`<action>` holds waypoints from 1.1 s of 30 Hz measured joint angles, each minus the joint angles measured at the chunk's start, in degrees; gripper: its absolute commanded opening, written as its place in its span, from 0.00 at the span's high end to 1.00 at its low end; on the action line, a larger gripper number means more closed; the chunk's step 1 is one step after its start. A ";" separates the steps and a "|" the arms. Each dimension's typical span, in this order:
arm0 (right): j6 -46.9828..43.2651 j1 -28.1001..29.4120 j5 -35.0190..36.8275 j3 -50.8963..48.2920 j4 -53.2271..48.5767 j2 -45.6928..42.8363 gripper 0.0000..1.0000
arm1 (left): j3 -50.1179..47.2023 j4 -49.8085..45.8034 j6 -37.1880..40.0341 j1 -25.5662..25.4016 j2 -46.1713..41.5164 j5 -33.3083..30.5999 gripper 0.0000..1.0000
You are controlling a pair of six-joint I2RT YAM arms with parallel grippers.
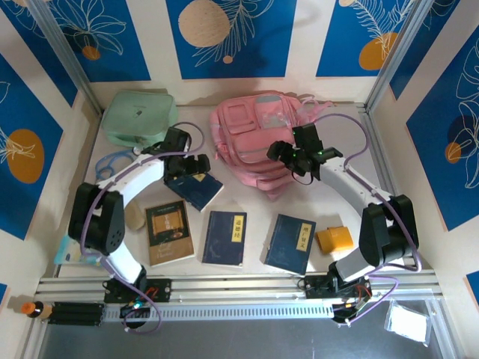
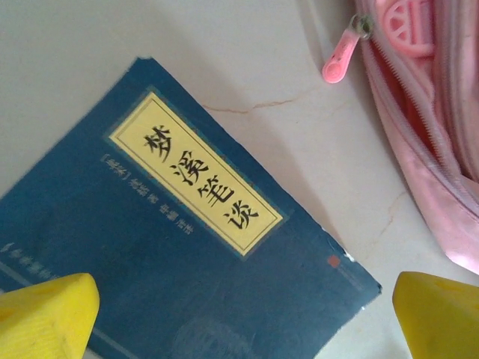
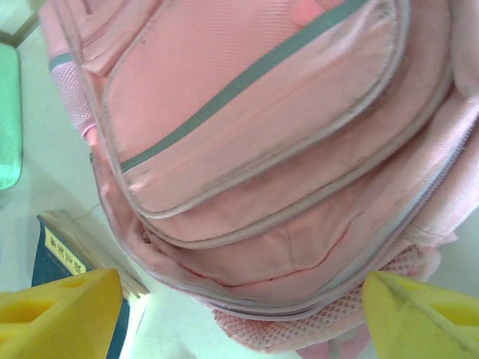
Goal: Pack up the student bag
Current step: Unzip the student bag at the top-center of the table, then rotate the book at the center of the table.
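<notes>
My left claw (image 2: 239, 318) is spread wide and holds nothing. Its yellow fingertips (image 2: 45, 314) sit low in the frame, over a blue book (image 2: 165, 247) that lies flat on the white surface (image 2: 112, 45). My right claw (image 3: 239, 321) is spread wide too, with nothing in it, and it hangs just over the pink student bag (image 3: 262, 149). From above, the bag lies in the upper middle, a green case (image 1: 138, 116) at the upper left, and three more books (image 1: 224, 238) in a row lower down
</notes>
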 measured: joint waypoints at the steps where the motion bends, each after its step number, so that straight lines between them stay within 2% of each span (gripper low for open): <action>1: -0.50 0.33 -0.02 0.00 0.11 -0.04 0.16 | 0.22 0.35 -0.42 0.00 1.31 0.44 0.00; 12: -2.75 1.81 -1.42 0.00 0.04 0.04 0.18 | 8.44 1.79 1.18 -0.02 13.35 4.74 0.03; 18: -2.71 1.99 -1.99 0.02 0.02 0.98 0.19 | 8.70 3.26 2.56 -0.42 14.91 8.61 0.04; 26: -2.71 3.78 -2.97 0.90 -0.28 3.54 0.21 | 8.74 7.82 2.60 -2.93 16.11 17.16 0.07; 33: -4.09 7.52 -5.57 2.78 -0.09 5.55 0.21 | 8.79 7.02 2.27 -3.85 14.08 18.38 0.04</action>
